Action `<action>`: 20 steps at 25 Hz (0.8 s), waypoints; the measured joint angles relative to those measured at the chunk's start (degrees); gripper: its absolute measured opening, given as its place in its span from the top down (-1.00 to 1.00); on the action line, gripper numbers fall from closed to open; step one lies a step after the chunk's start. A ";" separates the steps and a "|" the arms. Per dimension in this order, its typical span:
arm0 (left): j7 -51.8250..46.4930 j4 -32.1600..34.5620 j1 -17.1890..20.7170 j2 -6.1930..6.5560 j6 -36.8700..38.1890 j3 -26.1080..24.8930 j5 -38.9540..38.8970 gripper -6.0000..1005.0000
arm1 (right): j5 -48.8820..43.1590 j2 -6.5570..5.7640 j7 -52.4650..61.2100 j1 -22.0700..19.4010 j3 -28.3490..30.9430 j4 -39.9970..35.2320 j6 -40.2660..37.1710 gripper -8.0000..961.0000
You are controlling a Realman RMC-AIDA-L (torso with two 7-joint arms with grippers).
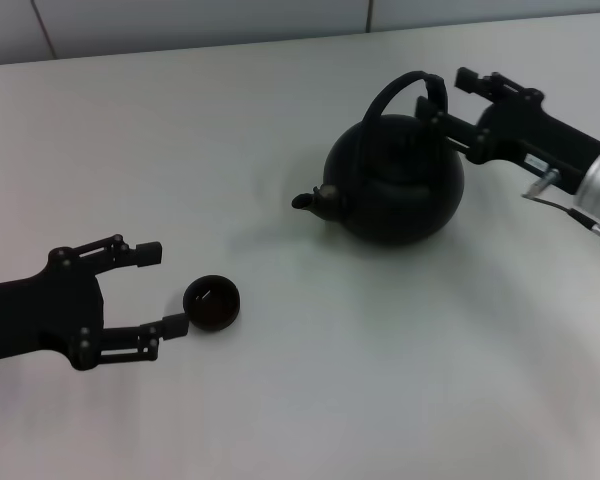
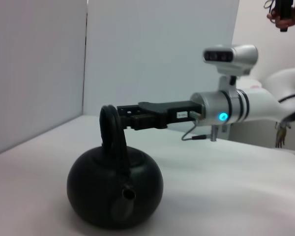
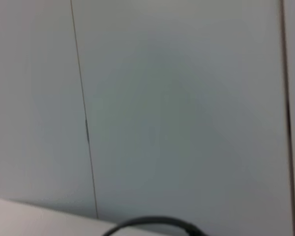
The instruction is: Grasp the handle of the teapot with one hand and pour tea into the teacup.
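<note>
The matte-black teapot [image 1: 398, 185] stands upright on the white table [image 1: 310, 400], its spout pointing toward my left side. My right gripper [image 1: 448, 97] is level with the top of the handle [image 1: 432, 92], fingers apart on either side of the arch's thick part, which sits near the fingertips. The left wrist view shows the teapot [image 2: 115, 191], the handle [image 2: 112, 130] and the right gripper [image 2: 124, 114] reaching it from behind. In the right wrist view only a sliver of the handle [image 3: 157, 223] appears. The teacup [image 1: 212, 303] sits just beyond my open left gripper [image 1: 162, 288], by its nearer fingertip.
A pale panelled wall [image 1: 180, 25] runs along the table's far edge. My right arm [image 2: 246, 105] reaches in from the right of the teapot. A person's hand [image 2: 285, 14] shows far off in the left wrist view.
</note>
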 joint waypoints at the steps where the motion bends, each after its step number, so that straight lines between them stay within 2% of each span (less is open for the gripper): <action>1: 0.01 -0.11 0.03 -0.03 0.03 0.13 -1.01 -0.73 | 0.52 -0.01 -0.24 -0.66 0.04 -0.20 -0.98 -0.49; 8: 0.10 -0.17 0.00 -0.09 0.76 0.08 -1.49 -0.73 | 3.54 -0.10 -2.48 -4.88 -0.29 -1.78 -8.50 -0.49; 11: 0.38 -0.19 0.05 -0.15 1.28 0.00 -1.68 -0.73 | 3.14 -0.22 -3.57 -6.13 -1.01 -2.15 -13.34 -0.49; 12: 0.43 -0.21 0.25 -0.17 2.16 -0.01 -2.37 -0.73 | 1.80 -0.31 -3.65 -6.62 -1.97 -2.69 -17.06 -0.49; 20: 0.60 -0.21 1.30 -0.03 6.03 -0.09 -5.02 -0.73 | -4.00 -0.42 0.11 -6.64 -3.75 -7.71 -27.27 -0.50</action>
